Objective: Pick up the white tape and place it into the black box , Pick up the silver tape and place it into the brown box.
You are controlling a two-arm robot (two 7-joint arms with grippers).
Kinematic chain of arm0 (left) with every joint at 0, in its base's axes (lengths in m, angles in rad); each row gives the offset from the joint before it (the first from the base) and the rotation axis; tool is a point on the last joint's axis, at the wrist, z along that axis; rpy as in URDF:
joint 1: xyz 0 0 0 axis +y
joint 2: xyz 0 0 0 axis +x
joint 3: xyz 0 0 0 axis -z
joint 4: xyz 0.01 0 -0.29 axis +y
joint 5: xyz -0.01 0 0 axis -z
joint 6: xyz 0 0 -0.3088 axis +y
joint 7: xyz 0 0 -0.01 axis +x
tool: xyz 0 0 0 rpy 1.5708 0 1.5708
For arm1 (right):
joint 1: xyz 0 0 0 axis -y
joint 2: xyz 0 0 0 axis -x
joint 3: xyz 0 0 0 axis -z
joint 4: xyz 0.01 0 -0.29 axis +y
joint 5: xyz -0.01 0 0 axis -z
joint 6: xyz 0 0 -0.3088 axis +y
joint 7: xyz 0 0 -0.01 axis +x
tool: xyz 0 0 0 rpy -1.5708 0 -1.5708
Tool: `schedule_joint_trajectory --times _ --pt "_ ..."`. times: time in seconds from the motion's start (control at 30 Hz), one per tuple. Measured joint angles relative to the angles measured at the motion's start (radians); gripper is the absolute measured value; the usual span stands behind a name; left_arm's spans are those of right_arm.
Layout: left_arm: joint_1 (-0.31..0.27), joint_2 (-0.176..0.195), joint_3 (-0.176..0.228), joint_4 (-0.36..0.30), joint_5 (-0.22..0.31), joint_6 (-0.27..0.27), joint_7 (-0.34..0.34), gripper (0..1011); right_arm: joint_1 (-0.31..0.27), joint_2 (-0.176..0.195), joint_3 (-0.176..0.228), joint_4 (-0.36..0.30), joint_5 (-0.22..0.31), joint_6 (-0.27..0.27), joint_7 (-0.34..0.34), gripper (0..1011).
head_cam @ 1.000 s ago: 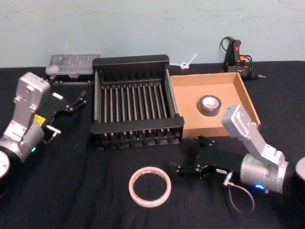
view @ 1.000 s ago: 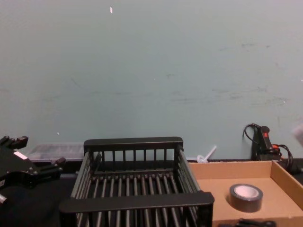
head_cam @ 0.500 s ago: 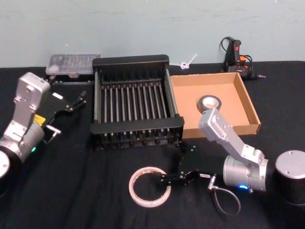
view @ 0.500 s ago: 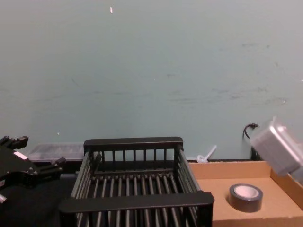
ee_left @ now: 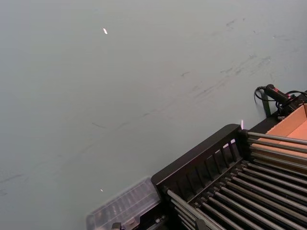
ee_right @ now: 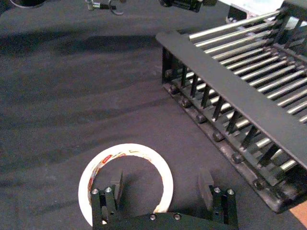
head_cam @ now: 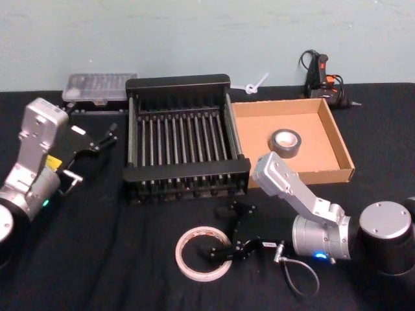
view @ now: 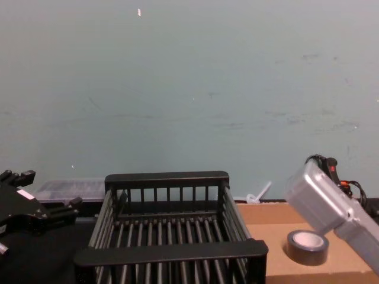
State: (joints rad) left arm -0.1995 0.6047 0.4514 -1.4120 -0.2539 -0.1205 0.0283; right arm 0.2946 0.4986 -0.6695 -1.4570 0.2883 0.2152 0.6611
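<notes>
The white tape (head_cam: 203,261) lies flat on the black cloth in front of the black box (head_cam: 188,170). My right gripper (head_cam: 215,233) hangs open low over its right side. In the right wrist view one finger is over the hole of the white tape (ee_right: 125,182) and the other stands outside the ring, toward the black box (ee_right: 230,91). The silver tape (head_cam: 285,142) lies inside the brown box (head_cam: 342,139), also seen from the chest as silver tape (view: 307,247). My left gripper (head_cam: 98,138) is parked open at the left of the crate.
A clear plastic case (head_cam: 100,87) sits behind the crate at the left. A glue gun (head_cam: 321,74) and a white zip tie (head_cam: 254,85) lie at the back right. A loose cable loop (head_cam: 301,275) trails from the right wrist.
My right arm has swung left and forward from beside the brown box to the white tape, its open fingers now straddling the ring's right side. The left arm has not moved.
</notes>
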Motion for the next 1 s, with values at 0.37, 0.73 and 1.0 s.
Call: schedule_joint_trajectory --times 0.37,0.73,1.0 --pt "0.0 0.0 0.0 0.0 0.0 0.0 0.0 1001 0.018 0.002 -0.028 0.011 -0.011 0.033 0.0 1002" --pt "0.0 0.0 0.0 0.0 0.0 0.0 0.0 1001 0.023 -0.005 -0.037 0.015 -0.021 0.044 -0.019 1002" --pt "0.0 0.0 0.0 0.0 0.0 0.0 0.0 1001 0.022 -0.005 -0.037 0.015 -0.021 0.044 -0.021 1002"
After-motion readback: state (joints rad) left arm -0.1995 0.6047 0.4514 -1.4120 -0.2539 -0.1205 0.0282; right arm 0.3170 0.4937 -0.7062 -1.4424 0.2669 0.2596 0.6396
